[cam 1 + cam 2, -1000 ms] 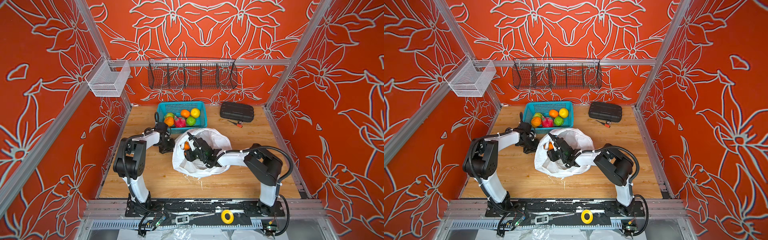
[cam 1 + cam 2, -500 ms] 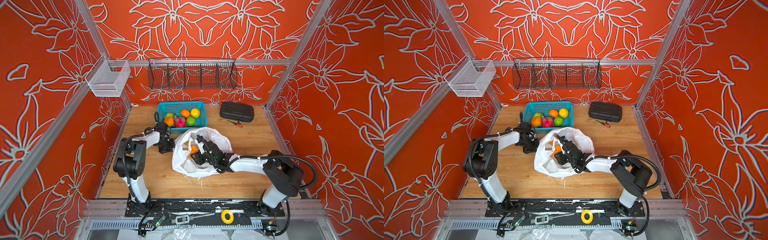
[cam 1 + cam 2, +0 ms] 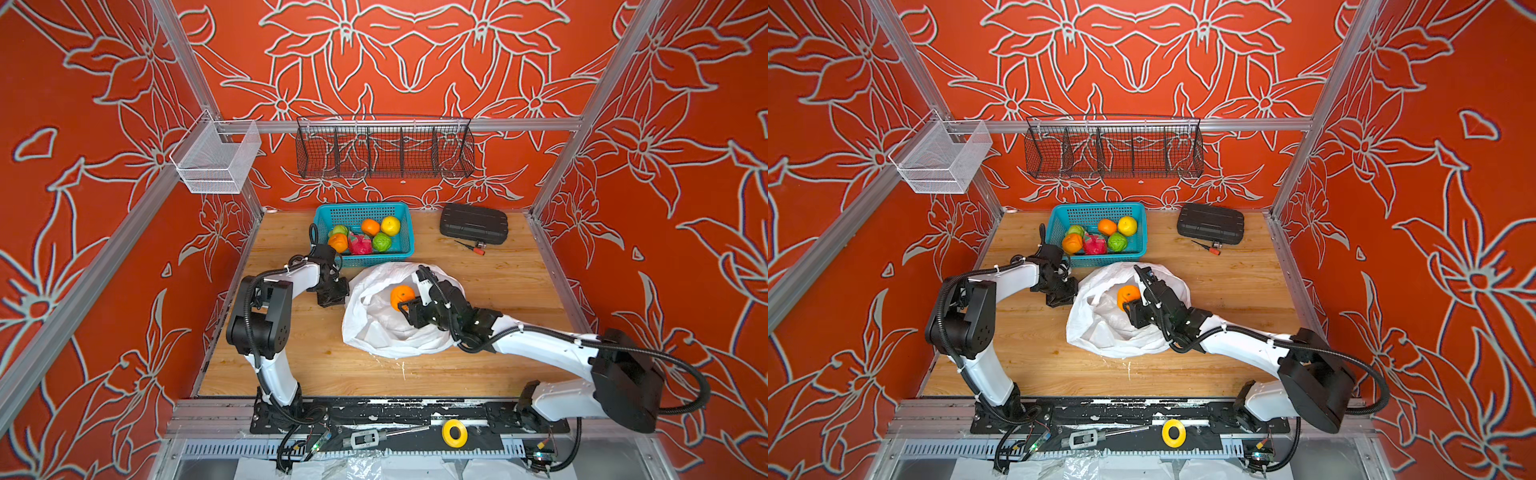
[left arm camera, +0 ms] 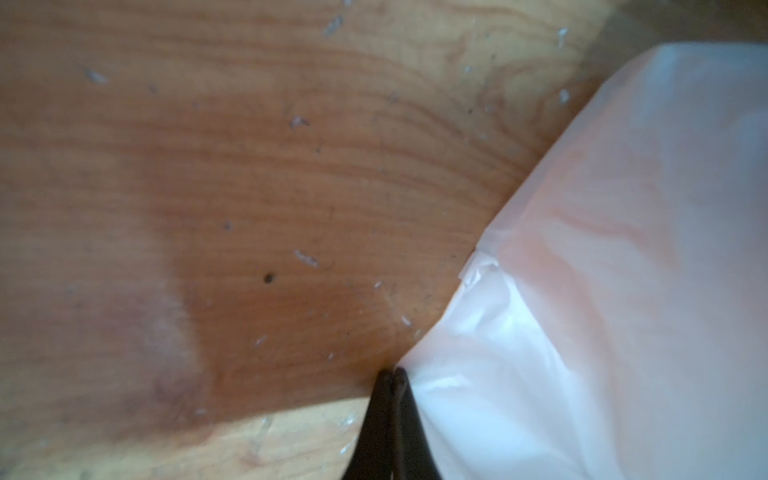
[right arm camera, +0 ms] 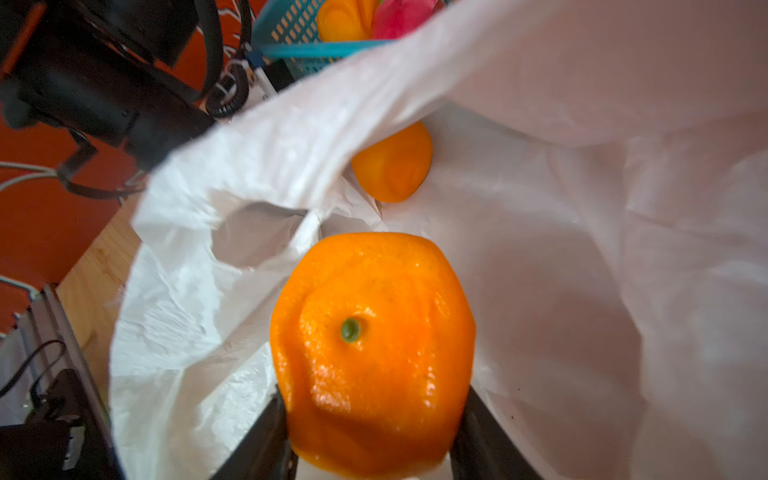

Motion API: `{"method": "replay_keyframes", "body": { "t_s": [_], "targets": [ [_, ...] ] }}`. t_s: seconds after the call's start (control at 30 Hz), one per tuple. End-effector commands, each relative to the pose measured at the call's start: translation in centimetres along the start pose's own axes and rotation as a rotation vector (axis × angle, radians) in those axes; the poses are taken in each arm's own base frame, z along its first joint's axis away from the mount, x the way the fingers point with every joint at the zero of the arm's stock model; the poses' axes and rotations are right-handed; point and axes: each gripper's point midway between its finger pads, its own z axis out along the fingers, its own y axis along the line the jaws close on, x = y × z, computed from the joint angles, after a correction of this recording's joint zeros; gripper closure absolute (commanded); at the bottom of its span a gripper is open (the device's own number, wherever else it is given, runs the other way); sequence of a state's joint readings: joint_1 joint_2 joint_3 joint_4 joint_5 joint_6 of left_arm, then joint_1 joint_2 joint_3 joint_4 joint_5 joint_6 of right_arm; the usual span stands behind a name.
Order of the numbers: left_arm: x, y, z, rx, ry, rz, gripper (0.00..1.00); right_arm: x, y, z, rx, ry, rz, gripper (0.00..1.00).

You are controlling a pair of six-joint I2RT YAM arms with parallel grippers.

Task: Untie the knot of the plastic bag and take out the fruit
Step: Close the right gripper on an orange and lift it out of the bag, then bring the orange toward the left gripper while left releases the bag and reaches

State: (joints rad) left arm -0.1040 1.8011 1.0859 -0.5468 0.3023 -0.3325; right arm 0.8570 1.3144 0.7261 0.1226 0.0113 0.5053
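Note:
The white plastic bag (image 3: 374,332) (image 3: 1100,332) lies with its mouth gaping wide in the middle of the wooden table. My right gripper (image 3: 409,297) (image 5: 374,399) reaches into the bag's mouth and is shut on an orange fruit (image 3: 401,296) (image 3: 1127,296) (image 5: 372,345), held above the bag's floor. A second orange (image 5: 392,166) lies deeper inside the bag. My left gripper (image 3: 332,297) (image 4: 392,374) sits low on the table, shut on the bag's left edge (image 4: 478,374). A loop handle (image 5: 199,199) hangs loose. The knot is not in view.
A teal basket (image 3: 361,212) behind the bag holds several fruits. At the back right lie a black case (image 3: 473,222) and a small red-tipped tool (image 3: 478,248). A black wire rack (image 3: 384,151) and a white mesh bin (image 3: 216,160) hang on the walls.
My right gripper has drawn back to the right with the orange, from the bag's left rim towards its middle, and the right arm's elbow swung out to the right. The left arm stayed put.

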Motion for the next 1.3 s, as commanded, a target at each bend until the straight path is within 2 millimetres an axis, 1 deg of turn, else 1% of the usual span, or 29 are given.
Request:
{"method": "replay_keyframes", "body": {
  "t_s": [0.0, 0.07, 0.2, 0.27, 0.4, 0.5, 0.6, 0.7, 0.77, 0.87, 0.93, 1.0, 1.1, 1.17, 1.27],
  "targets": [
    [-0.9, -0.4, -2.1, 0.001, -0.061, 0.024, 0.87, -1.1, -0.5, -1.8, 0.018, -0.029, 0.064, 0.59],
    [-1.2, -1.2, -3.0, 0.031, -0.083, 0.031, 0.78, -2.6, 0.2, -3.2, -0.009, -0.069, 0.085, 0.59],
    [-1.7, -3.1, -5.7, 0.096, -0.146, 0.048, 0.67, -5.1, 1.7, -5.8, -0.073, -0.135, 0.131, 0.59],
    [-2.0, -4.2, -7.5, 0.130, -0.182, 0.062, 0.64, -6.5, 2.4, -7.2, -0.105, -0.173, 0.162, 0.59],
    [-2.0, -6.3, -11.1, 0.199, -0.253, 0.093, 0.60, -8.7, 3.1, -8.9, -0.139, -0.218, 0.210, 0.59],
    [-1.7, -8.8, -14.9, 0.295, -0.345, 0.153, 0.54, -10.5, 3.4, -9.5, -0.180, -0.236, 0.266, 0.59],
    [-0.8, -12.0, -19.4, 0.404, -0.476, 0.270, 0.48, -12.4, 3.7, -9.6, -0.245, -0.238, 0.324, 0.59],
    [1.0, -15.7, -23.8, 0.495, -0.628, 0.465, 0.42, -14.2, 4.0, -9.4, -0.330, -0.225, 0.385, 0.59],
    [3.0, -18.1, -26.2, 0.539, -0.733, 0.644, 0.39, -15.2, 3.9, -9.2, -0.382, -0.202, 0.423, 0.59],
    [5.6, -20.5, -27.9, 0.563, -0.859, 0.894, 0.33, -16.7, 3.9, -9.4, -0.457, -0.193, 0.467, 0.59],
    [7.1, -21.6, -28.3, 0.558, -0.915, 1.041, 0.29, -17.6, 3.7, -9.7, -0.497, -0.191, 0.494, 0.59],
    [8.0, -22.5, -28.2, 0.534, -0.952, 1.157, 0.27, -18.1, 3.7, -10.0, -0.537, -0.181, 0.512, 0.59],
    [8.8, -23.7, -29.2, 0.509, -1.025, 1.285, 0.20, -18.7, 4.0, -10.6, -0.589, -0.168, 0.524, 0.59],
    [8.9, -24.6, -29.9, 0.503, -1.072, 1.336, 0.12, -18.9, 4.3, -11.0, -0.618, -0.162, 0.526, 0.59],
    [8.8, -25.8, -30.3, 0.501, -1.121, 1.406, 0.07, -19.1, 5.0, -11.5, -0.660, -0.150, 0.525, 0.59]
  ]
}}
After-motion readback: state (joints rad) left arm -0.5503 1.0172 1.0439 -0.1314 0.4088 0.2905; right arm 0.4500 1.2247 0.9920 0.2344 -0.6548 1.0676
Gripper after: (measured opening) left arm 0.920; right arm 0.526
